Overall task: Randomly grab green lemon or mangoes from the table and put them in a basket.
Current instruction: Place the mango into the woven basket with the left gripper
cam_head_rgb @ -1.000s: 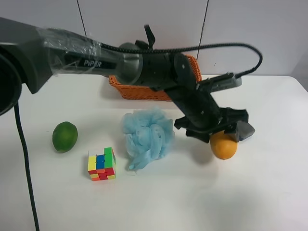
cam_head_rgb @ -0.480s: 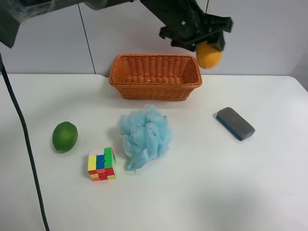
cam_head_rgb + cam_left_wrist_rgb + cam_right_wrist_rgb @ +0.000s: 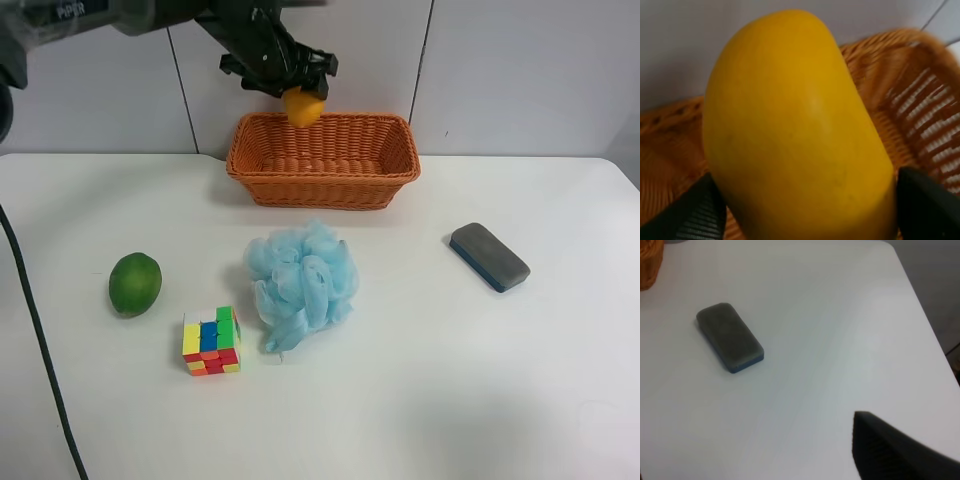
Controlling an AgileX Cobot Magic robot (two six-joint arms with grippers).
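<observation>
My left gripper (image 3: 288, 82) is shut on the orange-yellow mango (image 3: 302, 106) and holds it in the air above the back left part of the orange wicker basket (image 3: 320, 190). In the left wrist view the mango (image 3: 795, 130) fills the frame between the two black fingers (image 3: 690, 212), with the basket's weave (image 3: 920, 100) below it. The green lemon (image 3: 135, 283) lies on the white table (image 3: 420, 400) at the exterior view's left. Only one dark part of my right gripper (image 3: 890, 450) shows, above bare table.
A light blue bath pouf (image 3: 302, 280) sits in front of the basket, a colourful puzzle cube (image 3: 211, 341) beside it. A grey-blue eraser (image 3: 488, 256) lies at the right, also in the right wrist view (image 3: 730, 337). A black cable hangs at the left edge.
The left gripper lifted the mango off the table at the right, raised it high, then carried it left and down over the basket. The eraser it covered is now in view.
</observation>
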